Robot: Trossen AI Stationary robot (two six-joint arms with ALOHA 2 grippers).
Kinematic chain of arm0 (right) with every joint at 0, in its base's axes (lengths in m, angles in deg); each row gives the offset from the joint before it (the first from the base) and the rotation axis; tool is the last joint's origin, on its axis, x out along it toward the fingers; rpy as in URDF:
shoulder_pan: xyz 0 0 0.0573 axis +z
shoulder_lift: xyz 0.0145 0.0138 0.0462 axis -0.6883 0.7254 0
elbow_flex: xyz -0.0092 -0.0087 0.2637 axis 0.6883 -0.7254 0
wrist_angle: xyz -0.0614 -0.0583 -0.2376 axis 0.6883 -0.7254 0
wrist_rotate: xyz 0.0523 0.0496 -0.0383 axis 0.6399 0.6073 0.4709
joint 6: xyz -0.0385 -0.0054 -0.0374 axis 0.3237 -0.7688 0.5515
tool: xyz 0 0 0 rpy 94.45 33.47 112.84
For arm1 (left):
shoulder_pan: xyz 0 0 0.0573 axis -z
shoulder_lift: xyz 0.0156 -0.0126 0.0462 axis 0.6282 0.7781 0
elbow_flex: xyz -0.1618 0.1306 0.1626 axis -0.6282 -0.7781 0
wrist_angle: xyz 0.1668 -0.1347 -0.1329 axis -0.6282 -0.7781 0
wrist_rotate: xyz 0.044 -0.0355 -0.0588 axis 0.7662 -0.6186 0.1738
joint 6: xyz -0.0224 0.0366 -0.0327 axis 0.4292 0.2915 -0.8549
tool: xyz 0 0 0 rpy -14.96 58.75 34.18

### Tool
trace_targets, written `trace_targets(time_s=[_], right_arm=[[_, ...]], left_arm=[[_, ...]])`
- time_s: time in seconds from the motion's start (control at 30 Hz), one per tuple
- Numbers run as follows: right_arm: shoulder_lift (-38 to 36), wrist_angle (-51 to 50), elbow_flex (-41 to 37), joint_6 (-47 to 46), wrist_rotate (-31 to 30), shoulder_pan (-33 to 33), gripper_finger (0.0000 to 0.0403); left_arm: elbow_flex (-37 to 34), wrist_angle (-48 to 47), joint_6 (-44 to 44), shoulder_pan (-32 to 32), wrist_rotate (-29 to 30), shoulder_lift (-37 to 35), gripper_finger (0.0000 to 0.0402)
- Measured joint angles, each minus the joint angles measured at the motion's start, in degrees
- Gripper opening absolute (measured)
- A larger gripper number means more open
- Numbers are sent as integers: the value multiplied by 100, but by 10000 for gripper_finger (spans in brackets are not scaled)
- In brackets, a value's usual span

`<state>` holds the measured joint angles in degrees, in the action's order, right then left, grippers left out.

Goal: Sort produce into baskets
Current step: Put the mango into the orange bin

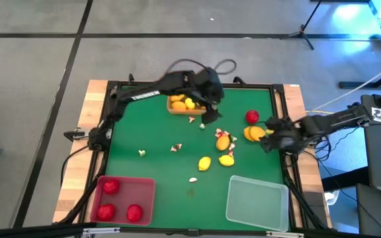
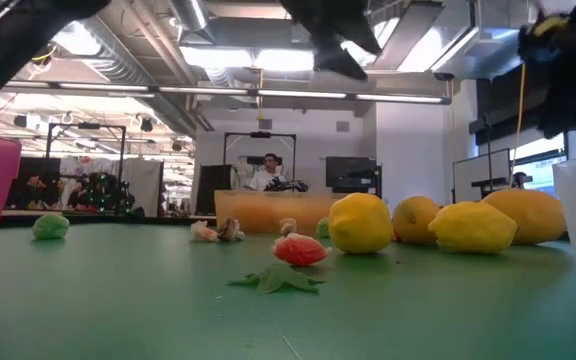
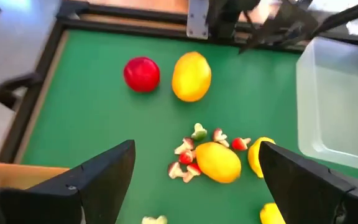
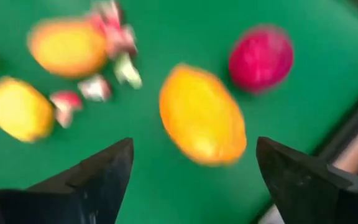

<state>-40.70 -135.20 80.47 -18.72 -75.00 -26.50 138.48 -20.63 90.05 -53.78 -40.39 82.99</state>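
Note:
My left gripper is open and empty, raised just past the orange-tan basket, which holds yellow and orange fruits. Its wrist view looks down on a red fruit, an orange fruit and a heap of small bits around another fruit. My right gripper is open and empty at the table's right side. In its wrist view the orange fruit lies ahead of the fingers, apart from them. The red fruit lies beyond it.
The red basket at the near left holds three red fruits. The clear basket stands at the near right. Two yellow fruits and scattered bits lie mid-table. A person sits in the room behind the table.

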Motion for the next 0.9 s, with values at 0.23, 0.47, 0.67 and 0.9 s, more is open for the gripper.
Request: trace_targets(time_s=[0.23,0.47,0.67,0.9], right_arm=[[735,164,-1,583,612,-567,337],[1056,208,9,1961,979,-1144,337],[1519,533,9,3270,1736,-1717,337],[1918,702,12,4142,1525,-2121,362]], left_arm=[[0,-549,7,-207,13,-725,338],[0,-1087,300,-250,14,-1072,338],[0,-1442,326,-250,12,-1194,338],[-4,-1796,305,-249,15,-1242,338]])
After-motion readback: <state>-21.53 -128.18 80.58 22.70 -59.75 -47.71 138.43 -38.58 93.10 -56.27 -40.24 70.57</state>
